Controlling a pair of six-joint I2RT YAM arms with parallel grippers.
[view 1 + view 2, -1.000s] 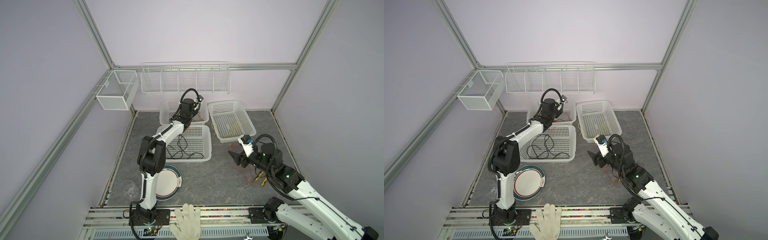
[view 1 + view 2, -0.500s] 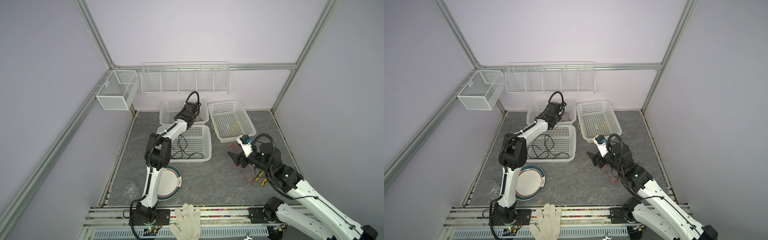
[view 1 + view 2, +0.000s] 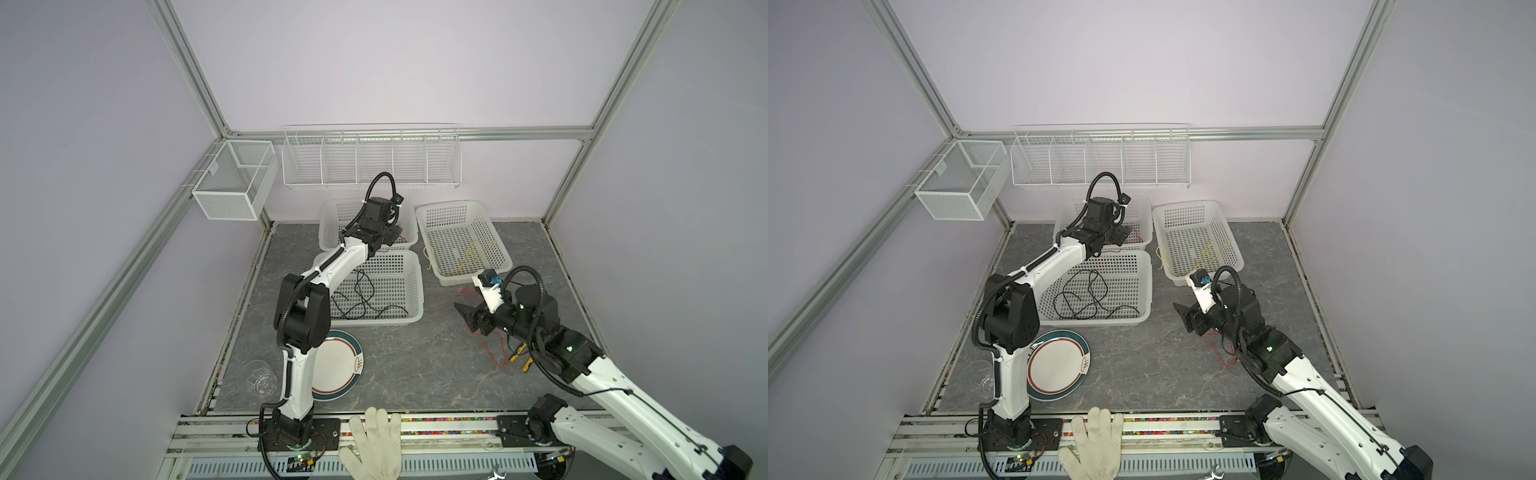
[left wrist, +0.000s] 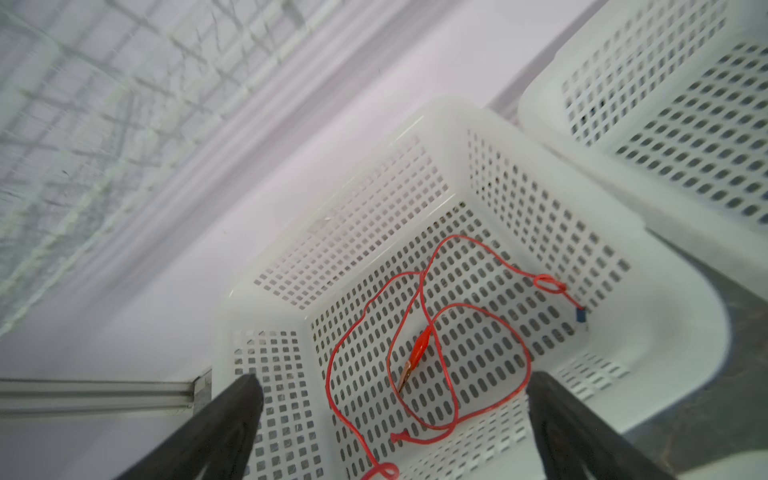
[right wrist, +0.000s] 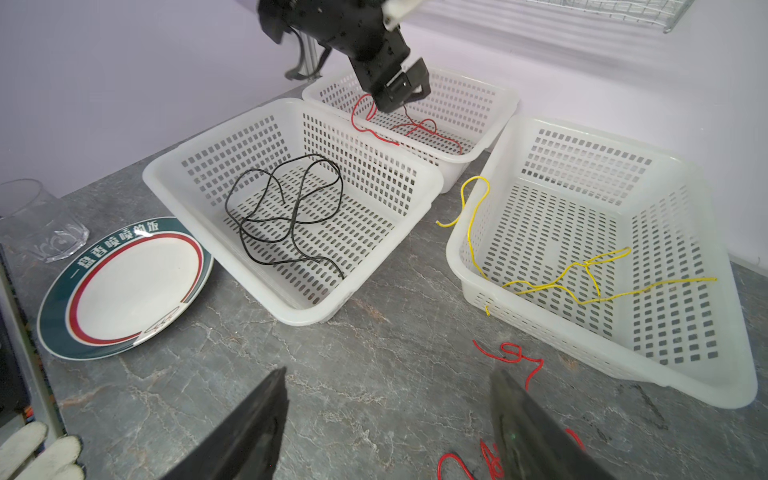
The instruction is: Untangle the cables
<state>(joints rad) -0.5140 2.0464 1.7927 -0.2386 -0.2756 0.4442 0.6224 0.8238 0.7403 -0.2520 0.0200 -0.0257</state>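
Outstretched left arm (image 3: 336, 266) has spread its jaws above the basket's (image 4: 673, 332) red cable (image 4: 419, 350); right jaws gape, well above the table.

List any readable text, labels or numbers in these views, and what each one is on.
"一碗香喷喷的饭": white characters on the green rim of the plate, right wrist view; the second character is uncertain.
Small emblem on the same rim: too small to read.
In both top views the plate lettering is too small to read.
Nothing else is legible.
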